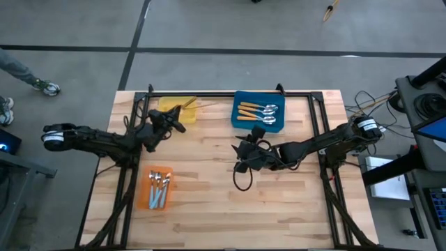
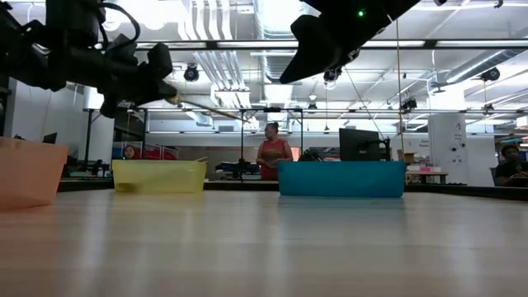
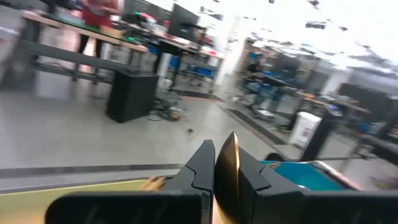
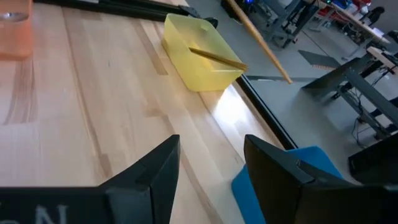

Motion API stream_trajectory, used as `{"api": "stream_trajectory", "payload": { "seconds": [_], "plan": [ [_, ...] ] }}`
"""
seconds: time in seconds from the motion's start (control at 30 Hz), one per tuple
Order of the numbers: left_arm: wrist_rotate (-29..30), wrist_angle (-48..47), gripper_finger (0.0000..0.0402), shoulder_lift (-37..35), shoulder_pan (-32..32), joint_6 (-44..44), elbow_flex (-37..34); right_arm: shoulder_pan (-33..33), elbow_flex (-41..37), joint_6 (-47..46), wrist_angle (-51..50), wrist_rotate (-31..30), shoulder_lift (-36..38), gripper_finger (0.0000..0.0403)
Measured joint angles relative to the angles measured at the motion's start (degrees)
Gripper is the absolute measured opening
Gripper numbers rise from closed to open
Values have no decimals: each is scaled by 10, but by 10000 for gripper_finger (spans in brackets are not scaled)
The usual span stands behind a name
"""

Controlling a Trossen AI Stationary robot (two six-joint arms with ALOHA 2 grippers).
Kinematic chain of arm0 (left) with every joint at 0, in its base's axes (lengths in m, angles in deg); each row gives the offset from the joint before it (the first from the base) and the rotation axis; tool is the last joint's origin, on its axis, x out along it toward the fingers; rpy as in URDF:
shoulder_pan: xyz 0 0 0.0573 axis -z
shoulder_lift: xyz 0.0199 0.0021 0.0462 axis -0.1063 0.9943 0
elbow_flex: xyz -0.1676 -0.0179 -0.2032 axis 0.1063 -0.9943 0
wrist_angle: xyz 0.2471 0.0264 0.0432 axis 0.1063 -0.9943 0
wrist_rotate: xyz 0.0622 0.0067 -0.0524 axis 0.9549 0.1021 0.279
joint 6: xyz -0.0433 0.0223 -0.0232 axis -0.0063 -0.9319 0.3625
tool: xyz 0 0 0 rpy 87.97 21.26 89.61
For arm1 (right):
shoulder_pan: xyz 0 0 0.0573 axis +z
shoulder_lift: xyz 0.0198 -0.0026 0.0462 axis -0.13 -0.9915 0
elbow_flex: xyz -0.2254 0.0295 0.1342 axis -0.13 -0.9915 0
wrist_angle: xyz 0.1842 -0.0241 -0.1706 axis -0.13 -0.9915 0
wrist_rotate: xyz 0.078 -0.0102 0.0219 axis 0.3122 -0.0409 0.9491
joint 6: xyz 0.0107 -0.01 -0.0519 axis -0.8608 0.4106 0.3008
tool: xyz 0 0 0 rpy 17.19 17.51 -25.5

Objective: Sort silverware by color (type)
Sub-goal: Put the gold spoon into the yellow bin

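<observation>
3 plastic trays sit on the wooden table (image 1: 209,202): a yellow tray (image 1: 175,110) at the far edge on the left, a blue tray (image 1: 258,111) at the far edge near the middle, and an orange tray (image 1: 158,189) toward the near left. The blue tray holds the orange-handled spoons (image 1: 255,111), which look like 4, lying side by side with bowls pointing right. The orange tray holds the blue-handled spoons (image 1: 160,188), about 3 or 4 in a tight bunch; the exact count is unclear. The yellow tray has 1 gold spoon (image 4: 216,58) leaning over its rim, as the right wrist view shows; whether more lie inside cannot be told. The left gripper (image 1: 174,121) hovers above the yellow tray's near edge with its fingers (image 3: 200,168) pinched on another gold spoon's bowl, which stands up between them in the left wrist view. The right gripper (image 1: 240,154) hangs over bare table just in front of the blue tray, its fingers (image 4: 155,171) spread apart and holding nothing. People stand in the room beyond the table.
</observation>
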Motion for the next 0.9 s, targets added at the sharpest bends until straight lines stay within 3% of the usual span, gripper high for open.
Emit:
{"api": "stream_trajectory", "payload": {
  "seconds": [0.23,0.43,0.77,0.9],
  "plan": [
    [-73,18,7,-12,-11,-3,1,-1,-20,15,39,6,0,171],
    [-139,29,7,-52,-11,-49,1,-24,-42,35,118,83,0,171],
    [-180,21,8,-144,-11,-162,1,-132,-43,86,184,271,37,171],
    [-182,4,8,-171,-11,-193,1,-205,-43,81,188,384,61,171]
  ]
}}
